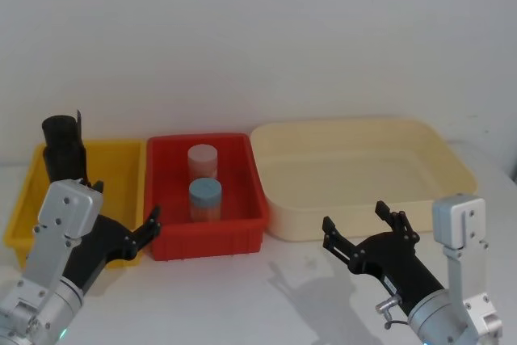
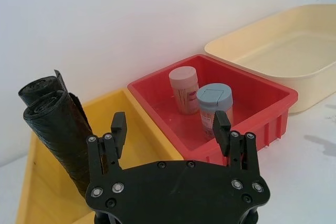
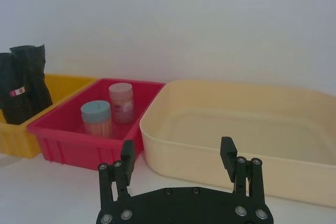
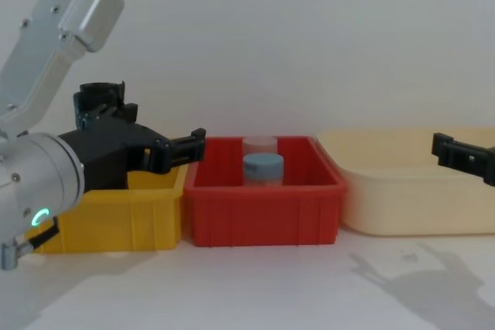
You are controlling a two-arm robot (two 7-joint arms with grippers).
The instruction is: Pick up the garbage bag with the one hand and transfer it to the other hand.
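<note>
**White wall, white counter: bag waiting in its bin, both claws empty**

Head view: on the counter (image 1: 266, 296) three bins stand in a row against the wall. The red bin (image 1: 206, 241), holding a pink-lidded jar (image 1: 202, 159) and a blue-lidded jar (image 1: 204, 198), is the middle one. A yellow bin (image 1: 121, 147) touches its left side and a cream tub (image 1: 355, 128) its right. The garbage bag (image 1: 63, 147) stands upright in the yellow bin, at the corner farthest from the red bin. The left claw (image 1: 123, 206) hovers at the near left corner of the red bin with fingers apart, holding nothing. The right claw (image 1: 355, 217) hangs in front of the cream tub, also spread and empty.

Left wrist view: the open fingers point at the wall shared by the red and yellow bins. The bag rises beside them, untouched. Two black rolls appear to stand together there.

Right wrist view: a red-and-white label band shows on the bag, well apart from the red bin's jars.

Chest view: the left claw sits above the yellow bin, one fingertip reaching the red bin's left rim.

The step in hand is probably the reach. The claw should swing away from the red bin, straddle the labelled roll low on its body, and lift straight up, leaving the upper length free for the right claw.
</note>
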